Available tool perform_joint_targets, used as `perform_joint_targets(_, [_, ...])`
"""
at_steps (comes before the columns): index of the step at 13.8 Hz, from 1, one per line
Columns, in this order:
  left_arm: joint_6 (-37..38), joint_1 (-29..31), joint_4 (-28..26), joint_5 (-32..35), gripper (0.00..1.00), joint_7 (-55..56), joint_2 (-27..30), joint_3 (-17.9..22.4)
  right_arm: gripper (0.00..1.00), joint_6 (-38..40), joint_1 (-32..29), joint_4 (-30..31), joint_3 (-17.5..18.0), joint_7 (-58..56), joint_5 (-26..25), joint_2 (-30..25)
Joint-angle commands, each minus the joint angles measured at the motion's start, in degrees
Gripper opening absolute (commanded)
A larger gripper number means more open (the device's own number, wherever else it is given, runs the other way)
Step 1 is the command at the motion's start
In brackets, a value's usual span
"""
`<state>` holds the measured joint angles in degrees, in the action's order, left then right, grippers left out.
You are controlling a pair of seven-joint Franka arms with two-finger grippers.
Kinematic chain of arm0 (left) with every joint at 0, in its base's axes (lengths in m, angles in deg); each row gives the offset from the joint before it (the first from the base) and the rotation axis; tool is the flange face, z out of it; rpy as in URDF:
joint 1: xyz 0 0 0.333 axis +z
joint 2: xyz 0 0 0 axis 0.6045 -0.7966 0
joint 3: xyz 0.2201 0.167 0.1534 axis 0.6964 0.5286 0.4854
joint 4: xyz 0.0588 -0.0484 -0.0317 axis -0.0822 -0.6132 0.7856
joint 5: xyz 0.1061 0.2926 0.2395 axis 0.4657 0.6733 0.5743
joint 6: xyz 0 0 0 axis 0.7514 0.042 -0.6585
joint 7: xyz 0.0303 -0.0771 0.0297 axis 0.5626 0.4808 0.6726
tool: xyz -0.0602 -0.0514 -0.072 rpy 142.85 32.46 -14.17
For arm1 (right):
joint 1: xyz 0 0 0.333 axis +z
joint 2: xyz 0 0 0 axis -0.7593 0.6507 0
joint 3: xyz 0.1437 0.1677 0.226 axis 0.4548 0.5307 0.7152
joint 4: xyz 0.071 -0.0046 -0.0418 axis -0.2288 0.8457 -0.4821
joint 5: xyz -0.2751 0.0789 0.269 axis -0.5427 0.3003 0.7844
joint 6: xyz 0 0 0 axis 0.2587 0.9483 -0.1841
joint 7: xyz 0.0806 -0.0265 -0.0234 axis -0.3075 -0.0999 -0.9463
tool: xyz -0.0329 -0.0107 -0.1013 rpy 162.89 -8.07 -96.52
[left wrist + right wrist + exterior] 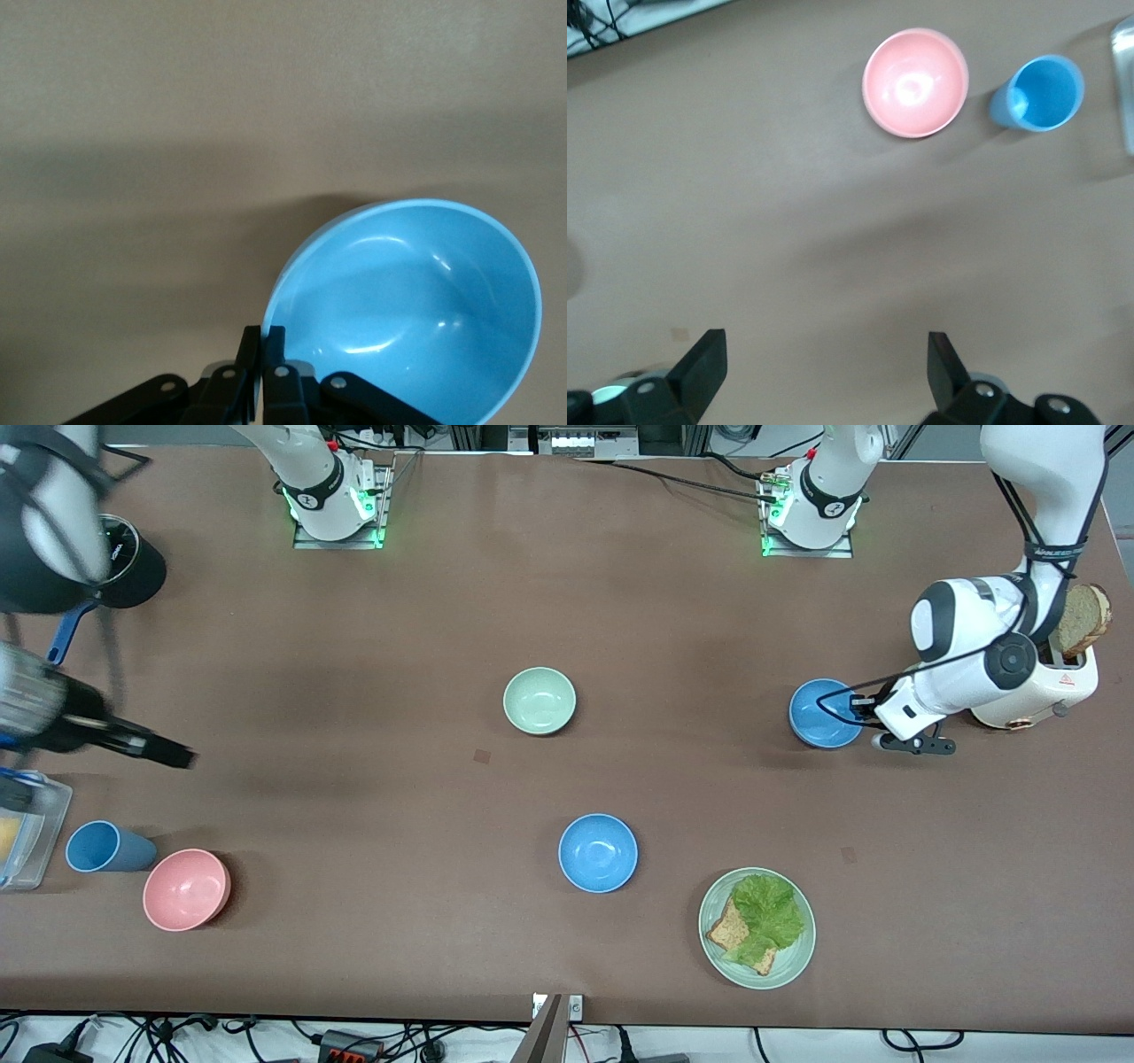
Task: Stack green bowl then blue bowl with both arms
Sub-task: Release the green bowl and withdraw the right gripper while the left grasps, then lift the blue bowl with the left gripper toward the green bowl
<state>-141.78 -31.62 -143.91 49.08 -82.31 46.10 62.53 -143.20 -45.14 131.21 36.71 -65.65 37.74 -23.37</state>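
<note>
The green bowl (539, 701) sits upright and empty at the table's middle. One blue bowl (598, 852) sits nearer the front camera than it. A second blue bowl (822, 713) is toward the left arm's end of the table. My left gripper (859, 711) is shut on that bowl's rim. In the left wrist view the fingertips (275, 335) pinch the rim and the bowl (416, 310) looks tilted. My right gripper (173, 753) hangs open and empty over the table near the right arm's end; it also shows in the right wrist view (824, 343).
A toaster (1059, 682) with bread stands beside the left arm's wrist. A pale green plate (797, 957) holds lettuce and bread near the front edge. A pink bowl (186, 888), blue cup (102, 847), clear container (35, 828) and black pot (133, 562) are at the right arm's end.
</note>
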Motion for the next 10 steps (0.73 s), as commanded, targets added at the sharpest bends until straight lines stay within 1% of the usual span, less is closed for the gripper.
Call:
perform_joint_targets(1, [14.31,0.75,10.25,-3.41,0.01,-1.34,-0.25,-0.49,1.00,-0.59,-6.26,5.14,3.28,-7.44,-0.57,-5.76])
perform_joint_targets(2, [18.36,0.66,12.89,-3.59,0.01,-1.08,0.18,-0.58,1.00,-0.42,-7.06,5.15,3.38,-8.59,-0.66,-6.29])
perform_joint_targets(3, [22.14,0.32,15.26,-5.50,0.01,-0.65,0.62,-0.84,1.00,-0.51,-7.68,5.06,3.47,-10.00,-0.66,-6.38])
perform_joint_targets(4, [24.53,0.14,16.42,-8.57,0.01,0.06,1.15,-1.54,1.00,-0.59,-8.47,5.06,4.08,-12.10,-1.35,-6.38])
perform_joint_targets(5, [24.81,0.05,16.51,-9.99,0.01,2.41,2.02,-2.94,1.00,-0.94,-9.35,5.06,5.48,-12.82,-2.84,-6.56])
perform_joint_targets(6, [24.73,0.05,16.52,-10.09,0.01,6.70,2.73,-5.83,1.00,-1.21,-9.79,5.06,6.88,-12.82,-4.33,-6.91])
perform_joint_targets(7, [24.64,0.13,16.52,-10.18,0.01,12.40,3.61,-9.34,1.00,-1.21,-9.62,5.32,7.25,-12.56,-5.65,-7.26])
perform_joint_targets(9, [24.20,0.14,16.43,-11.05,0.01,23.30,4.84,-15.58,1.00,-1.21,-9.44,7.86,7.25,-12.38,-5.84,-9.19])
perform_joint_targets(10, [23.42,0.14,16.25,-12.10,0.01,28.23,5.11,-18.40,1.00,-1.65,-9.53,10.22,7.25,-12.38,-5.84,-10.50])
